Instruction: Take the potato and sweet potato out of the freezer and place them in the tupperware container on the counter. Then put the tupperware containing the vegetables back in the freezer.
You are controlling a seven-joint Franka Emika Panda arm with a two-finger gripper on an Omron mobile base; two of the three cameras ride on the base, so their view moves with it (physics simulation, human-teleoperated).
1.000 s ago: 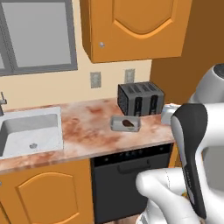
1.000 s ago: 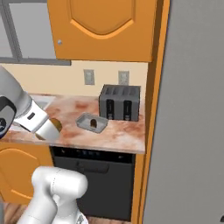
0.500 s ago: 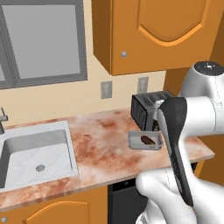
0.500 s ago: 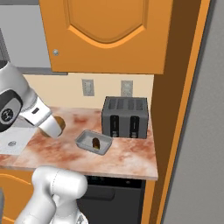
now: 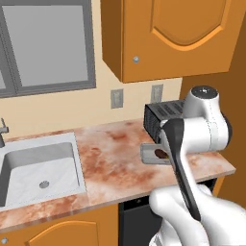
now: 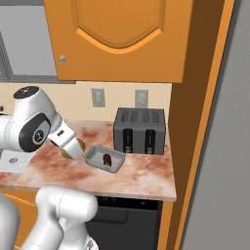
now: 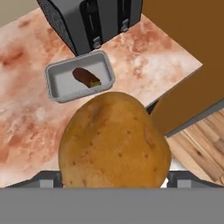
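In the hand view the tan potato [image 7: 114,144] sits large between my fingers, and my gripper [image 7: 113,179] is shut on it. It hangs above the counter [image 7: 26,109], short of the grey tupperware container [image 7: 59,89]. The dark sweet potato [image 7: 86,77] lies inside that tray. From the right base view, my gripper [image 6: 73,147] holds the potato [image 6: 78,145] just left of the tupperware container [image 6: 95,157] with the sweet potato [image 6: 106,158] in it. The tupperware container [image 5: 150,153] peeks out beside my arm in the left base view. The grey freezer [image 6: 229,146] stands at the far right.
A dark toaster [image 6: 140,131] stands right behind the tray. A grey sink [image 5: 41,168] is set into the counter to the left. A black dishwasher [image 6: 124,222] sits under the counter, orange cabinets [image 5: 168,33] hang above, and a tall orange panel [image 6: 193,122] borders the counter's right end.
Both base views have shifted and closed in on the counter, so the base has driven. My arm has swung toward the tray with the potato held.
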